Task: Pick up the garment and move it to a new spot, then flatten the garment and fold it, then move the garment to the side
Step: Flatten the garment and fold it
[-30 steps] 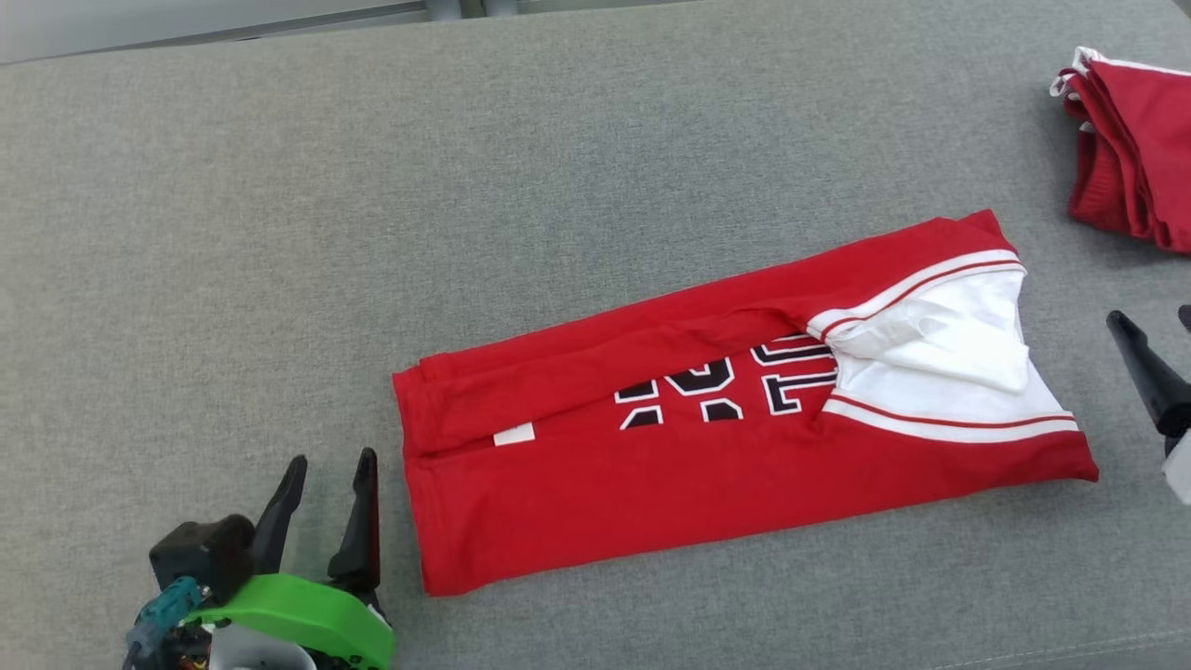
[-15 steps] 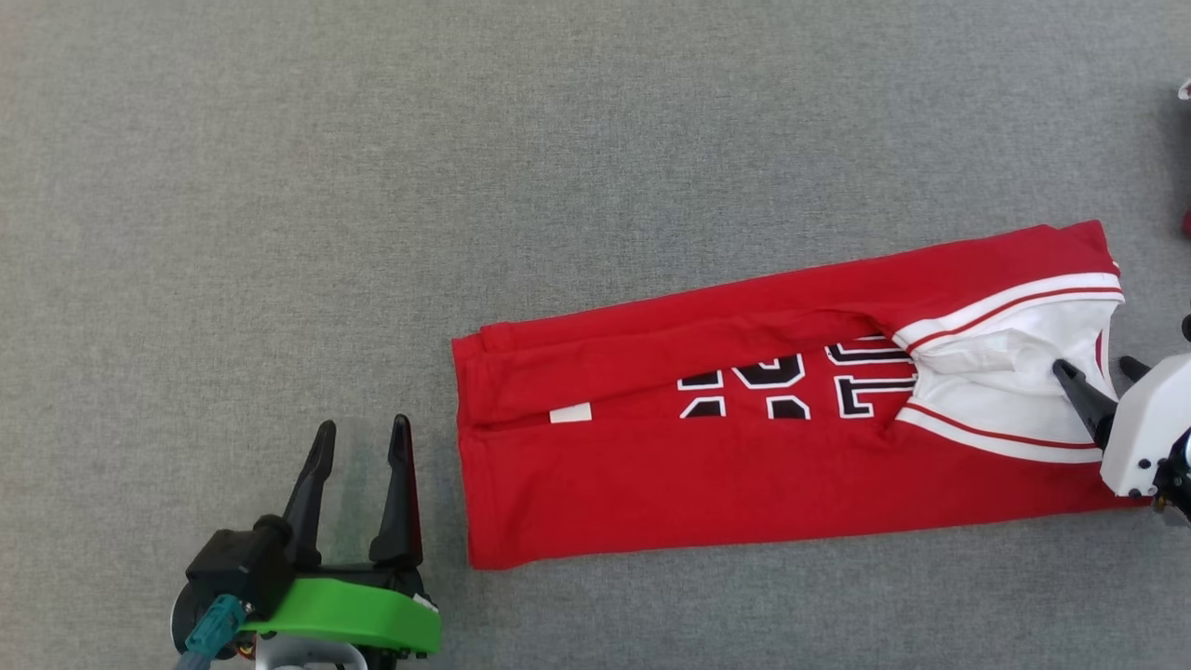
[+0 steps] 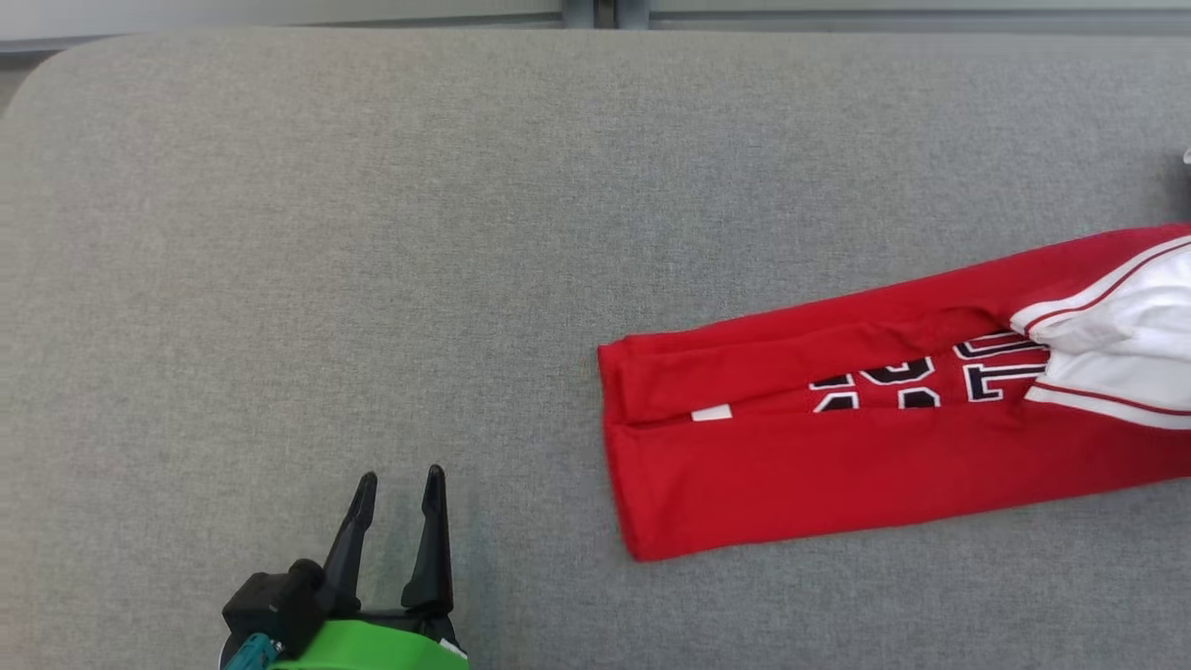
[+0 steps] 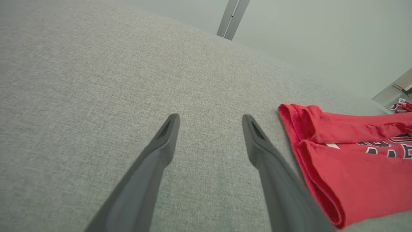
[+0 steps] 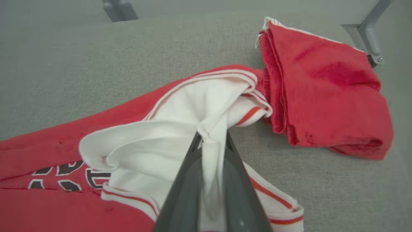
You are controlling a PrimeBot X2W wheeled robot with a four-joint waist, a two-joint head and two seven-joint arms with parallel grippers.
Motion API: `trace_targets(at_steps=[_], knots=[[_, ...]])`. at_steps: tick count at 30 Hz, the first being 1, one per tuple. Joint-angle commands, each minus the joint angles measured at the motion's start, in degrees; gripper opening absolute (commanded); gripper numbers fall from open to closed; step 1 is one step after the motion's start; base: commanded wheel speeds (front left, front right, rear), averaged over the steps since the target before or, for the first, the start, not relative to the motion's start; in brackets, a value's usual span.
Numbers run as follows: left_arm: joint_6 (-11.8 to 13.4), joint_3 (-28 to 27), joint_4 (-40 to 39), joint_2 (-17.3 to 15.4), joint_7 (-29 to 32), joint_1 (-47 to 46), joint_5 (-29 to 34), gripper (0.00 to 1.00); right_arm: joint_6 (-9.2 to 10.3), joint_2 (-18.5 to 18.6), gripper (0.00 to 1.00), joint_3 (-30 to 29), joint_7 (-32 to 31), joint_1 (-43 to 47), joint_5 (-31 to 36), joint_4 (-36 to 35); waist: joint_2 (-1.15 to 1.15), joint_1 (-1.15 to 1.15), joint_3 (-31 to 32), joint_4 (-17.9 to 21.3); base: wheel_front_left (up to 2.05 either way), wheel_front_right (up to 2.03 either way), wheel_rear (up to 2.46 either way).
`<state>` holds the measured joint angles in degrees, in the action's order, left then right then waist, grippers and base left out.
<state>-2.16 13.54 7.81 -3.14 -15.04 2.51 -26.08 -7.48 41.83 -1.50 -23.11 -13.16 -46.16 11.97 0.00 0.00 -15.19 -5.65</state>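
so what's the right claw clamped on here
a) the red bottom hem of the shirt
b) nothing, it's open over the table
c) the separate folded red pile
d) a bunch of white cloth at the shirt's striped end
d: in the right wrist view the right claw is closed, with a gathered fold of the shirt's white cloth squeezed between its two fingers.
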Motion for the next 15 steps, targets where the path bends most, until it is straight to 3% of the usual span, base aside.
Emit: trace_targets(at_steps=[1,5,9,12,15], knots=[[-0.39,-0.16,0.33,0.14,-0.16,1.21,-0.57,1.00,-0.02,0.91,0.00,-1.04,-1.24,1.01,-0.87,-2.45,0.00,0.00,2.97,-2.32,0.00,0.00,0.00],[0.25,1.49,-0.26,0.22,-0.16,1.59,-3.74,1.00,-0.02,1.98,0.00,-2.62,-7.37,2.36,-1.82,-12.78,0.00,0.00,3.79,-3.72,0.00,0.00,0.00],[0.79,3.30,-0.16,0.20,-0.15,1.01,-5.42,1.00,-0.02,-2.98,0.00,0.21,-14.61,3.30,-0.14,-23.53,0.00,0.00,3.64,-5.04,0.00,0.00,0.00],[1.16,4.21,0.49,0.20,-0.15,0.37,-6.47,1.00,-0.02,-12.07,0.00,4.06,-17.59,3.52,4.31,-26.56,0.00,0.00,3.48,-5.56,0.00,0.00,0.00],[1.30,4.79,1.74,0.18,-0.15,-0.15,-6.43,1.00,-0.02,-22.15,0.00,8.02,-16.99,4.02,9.96,-25.24,0.00,0.00,3.59,-5.99,0.00,0.00,0.00]])
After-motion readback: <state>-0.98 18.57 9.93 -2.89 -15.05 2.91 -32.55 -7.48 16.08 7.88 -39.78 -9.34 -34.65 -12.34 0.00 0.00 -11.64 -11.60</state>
